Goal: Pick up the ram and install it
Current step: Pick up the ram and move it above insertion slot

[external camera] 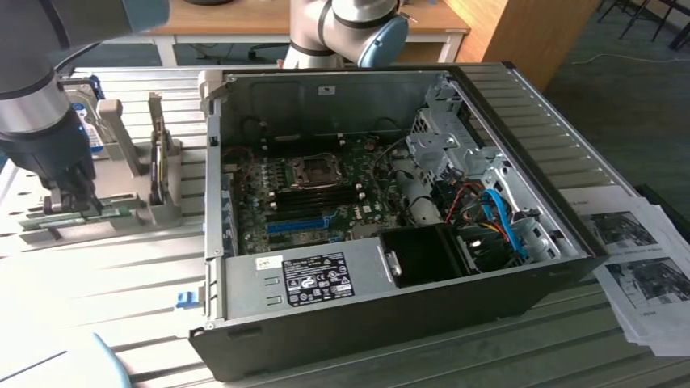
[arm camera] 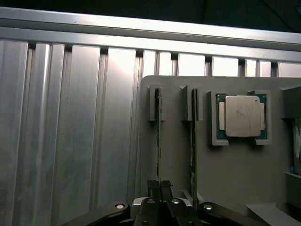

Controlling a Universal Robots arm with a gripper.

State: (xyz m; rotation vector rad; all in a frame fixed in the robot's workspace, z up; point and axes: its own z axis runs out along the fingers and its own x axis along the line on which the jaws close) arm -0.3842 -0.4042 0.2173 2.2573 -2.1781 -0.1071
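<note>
Exterior view: a grey Universal Robots arm reaches down at the exterior view's left. Its dark gripper is lowered onto a low grey plastic holder plate on the silver slatted aluminium table. The holder sits near the table's edge on that side. Just beside it, towards the exterior view's right, stands a large black and silver computer case, open on top, with a green motherboard and a bright blue plastic slot inside. Bare slats run between holder and case. Printed paper sheets lie at the table's edge beyond the case.

Wrist view: the ram is a long, very thin dark green circuit-board stick, seen edge-on. It stands upright in the holder plate's outermost slot, right by the plate's edge. The black fingers of the gripper are drawn narrow, pinching the ram's thin edge between them. A second green memory stick stands parallel in the next slot, near but apart. Past it, a square silver processor chip lies flat in its own pocket. Off the plate's edge beside the ram, bare table slats stretch wide.
</note>
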